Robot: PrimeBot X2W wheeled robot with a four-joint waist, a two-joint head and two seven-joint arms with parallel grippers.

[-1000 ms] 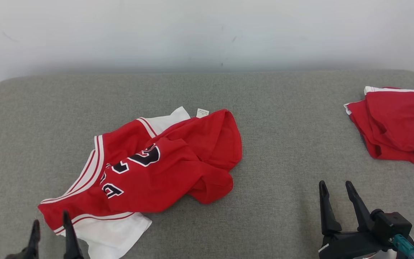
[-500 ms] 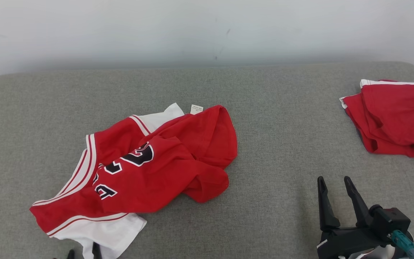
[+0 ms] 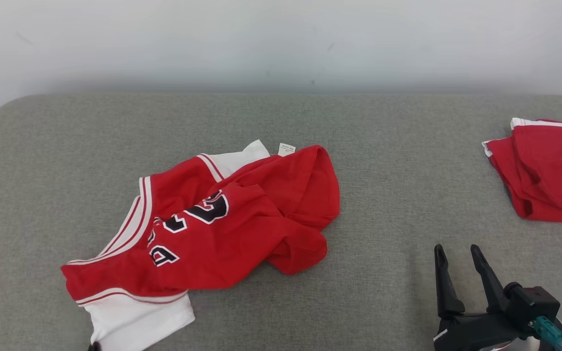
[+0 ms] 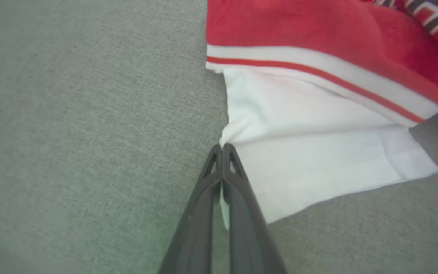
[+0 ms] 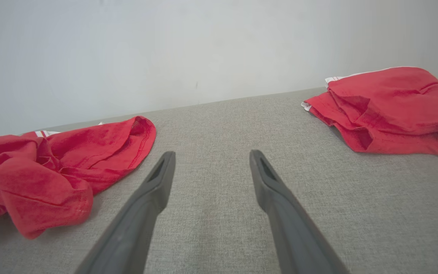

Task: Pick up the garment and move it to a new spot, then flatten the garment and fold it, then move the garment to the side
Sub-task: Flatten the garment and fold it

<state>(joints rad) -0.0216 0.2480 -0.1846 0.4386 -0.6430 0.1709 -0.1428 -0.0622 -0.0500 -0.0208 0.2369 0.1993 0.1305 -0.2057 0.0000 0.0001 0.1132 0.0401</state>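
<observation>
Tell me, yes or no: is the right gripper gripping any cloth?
No: the right gripper stands open above the grey surface, with nothing between its jaws.

A grey fabric pad [image 3: 383, 146] runs up to a pale wall [image 3: 281, 39] marked with a few dark specks. A folded red cloth [image 3: 549, 170] with white trim lies at the pad's right end.

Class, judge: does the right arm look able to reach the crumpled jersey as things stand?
Probably yes: only bare grey surface lies between its open jaws and the jersey; the folded red garment sits off the other way.
</observation>
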